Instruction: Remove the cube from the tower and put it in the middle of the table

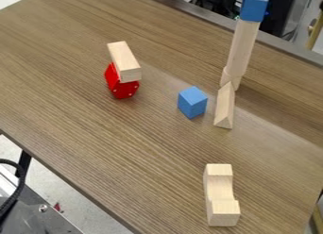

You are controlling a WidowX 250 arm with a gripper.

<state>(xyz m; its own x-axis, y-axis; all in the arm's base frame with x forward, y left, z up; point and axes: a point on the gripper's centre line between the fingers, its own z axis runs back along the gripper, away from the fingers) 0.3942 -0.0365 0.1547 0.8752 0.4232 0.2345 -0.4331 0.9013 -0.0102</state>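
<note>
I had one brown surface (126,148) under one tower (231,79) with one upright wooden cylinder (243,49). I counted one notched wooden block (224,213), one rectangular wooden block (124,58) on one red block (123,89), and one triangular wooden prism (225,108). Of blue there were two: the tower cube (254,7) atop the cylinder, the loose cube (191,103) near the prism. I couldn't tell whether my pincer was open.
</note>
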